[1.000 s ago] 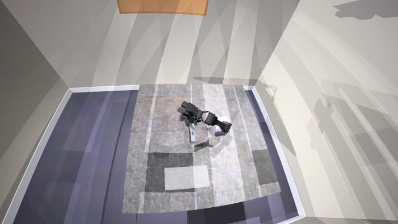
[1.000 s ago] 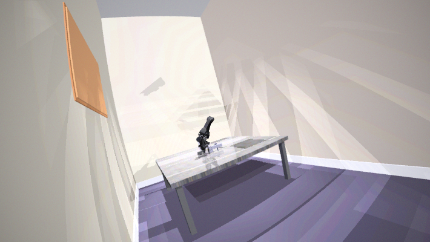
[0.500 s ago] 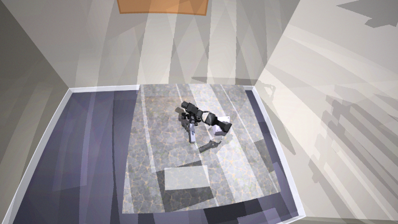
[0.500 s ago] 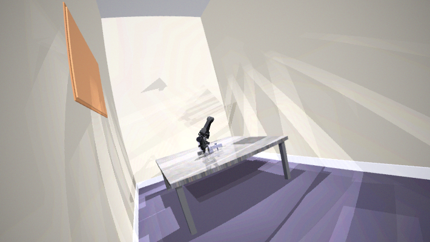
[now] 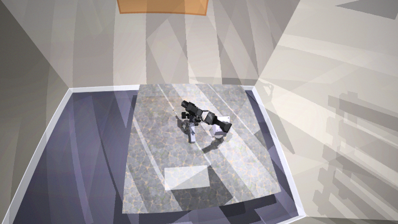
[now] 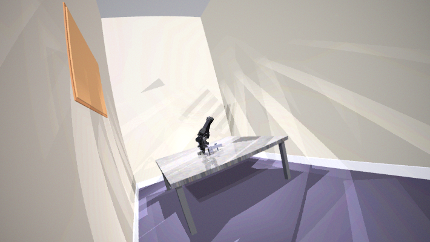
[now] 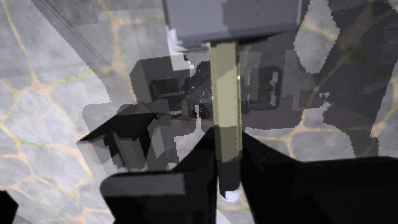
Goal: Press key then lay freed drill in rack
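Note:
My gripper [image 7: 221, 131] [image 5: 193, 122] [image 6: 203, 152] is shut on the drill [image 7: 227, 107], a thin khaki-yellow rod with a dark lower part and a whitish tip. The rod's upper end meets a grey block [image 7: 232, 20] at the top of the wrist view; whether it is still seated inside cannot be told. A long lavender-grey block [image 5: 191, 134] [image 6: 215, 147] lies beside the fingers. A small dark upright part on it in the exterior view is too small to name as the key. The rack cannot be identified for certain.
A pale box with small dark dots [image 5: 217, 131] stands right of the long block, partly under the black arm [image 5: 221, 125] [image 6: 206, 127]. A black slotted shape [image 7: 125, 137] shows left of the fingers in the wrist view. All stand on the stone-patterned table [image 5: 157, 151] [image 6: 178, 169].

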You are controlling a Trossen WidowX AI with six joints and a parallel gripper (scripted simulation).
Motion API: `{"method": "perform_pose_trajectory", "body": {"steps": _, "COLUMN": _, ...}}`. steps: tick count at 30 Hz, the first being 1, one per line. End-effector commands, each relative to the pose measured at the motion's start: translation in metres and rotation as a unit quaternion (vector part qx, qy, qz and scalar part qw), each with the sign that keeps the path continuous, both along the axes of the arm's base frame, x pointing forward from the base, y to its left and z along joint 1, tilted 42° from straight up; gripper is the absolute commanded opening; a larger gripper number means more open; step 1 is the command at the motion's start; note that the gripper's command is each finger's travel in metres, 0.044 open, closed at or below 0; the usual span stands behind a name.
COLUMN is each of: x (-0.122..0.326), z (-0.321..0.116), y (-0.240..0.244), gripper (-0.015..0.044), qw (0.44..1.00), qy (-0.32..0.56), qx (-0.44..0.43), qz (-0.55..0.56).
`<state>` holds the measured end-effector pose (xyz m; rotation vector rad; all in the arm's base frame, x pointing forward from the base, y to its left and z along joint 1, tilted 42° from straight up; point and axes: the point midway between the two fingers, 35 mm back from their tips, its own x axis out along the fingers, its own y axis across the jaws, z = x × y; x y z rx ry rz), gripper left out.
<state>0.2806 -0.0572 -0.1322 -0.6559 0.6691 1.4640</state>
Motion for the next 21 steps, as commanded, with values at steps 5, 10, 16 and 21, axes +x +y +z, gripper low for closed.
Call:
{"method": "perform_pose_trajectory", "body": {"steps": 5, "x": -0.001, "z": -0.007, "y": -0.011, "gripper": 0.0, "qw": 1.0, "qy": 0.001, "qx": -0.001, "qz": -0.002}}
{"method": "perform_pose_trajectory", "body": {"steps": 10, "x": -0.001, "z": -0.012, "y": -0.017, "gripper": 0.0, "qw": 1.0, "qy": 0.001, "qx": -0.002, "qz": -0.002}}
{"method": "perform_pose_trajectory", "body": {"steps": 16, "x": -0.001, "z": -0.016, "y": -0.023, "gripper": 0.0, "qw": 1.0, "qy": 0.001, "qx": -0.002, "qz": -0.002}}
{"method": "perform_pose_trajectory", "body": {"steps": 21, "x": -0.001, "z": -0.02, "y": -0.028, "gripper": 0.0, "qw": 1.0, "qy": 0.0, "qx": -0.002, "qz": -0.002}}
